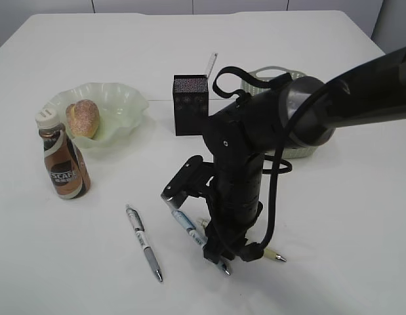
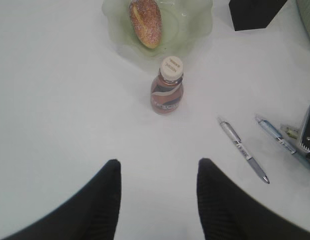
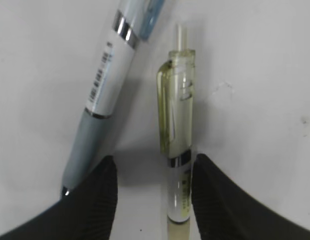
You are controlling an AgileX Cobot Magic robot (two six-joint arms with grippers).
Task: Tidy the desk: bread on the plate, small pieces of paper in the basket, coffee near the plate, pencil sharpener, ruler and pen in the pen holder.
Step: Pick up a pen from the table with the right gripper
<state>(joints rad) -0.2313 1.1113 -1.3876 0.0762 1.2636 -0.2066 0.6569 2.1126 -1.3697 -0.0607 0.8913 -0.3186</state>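
Note:
The bread [image 1: 82, 118] lies in the wavy green plate [image 1: 121, 105], with the coffee [image 1: 63, 164] standing just in front of it. The black pen holder [image 1: 190, 104] has the clear ruler [image 1: 210, 65] sticking out of it. Three pens lie on the desk [image 1: 71, 262]: a grey one [image 1: 143, 241], a blue one [image 3: 102, 100] and a yellow-green one [image 3: 177, 150]. My right gripper [image 3: 153, 165] is down at the desk, open, straddling the yellow-green pen, which lies against the right finger. My left gripper [image 2: 159, 167] hangs open above bare desk. Pencil sharpener and paper pieces are out of view.
The perforated basket [image 1: 281, 75] stands behind my right arm, to the right of the pen holder. In the left wrist view the coffee [image 2: 168, 87] and plate [image 2: 195, 25] are ahead, and the grey pen [image 2: 243, 150] lies to the right.

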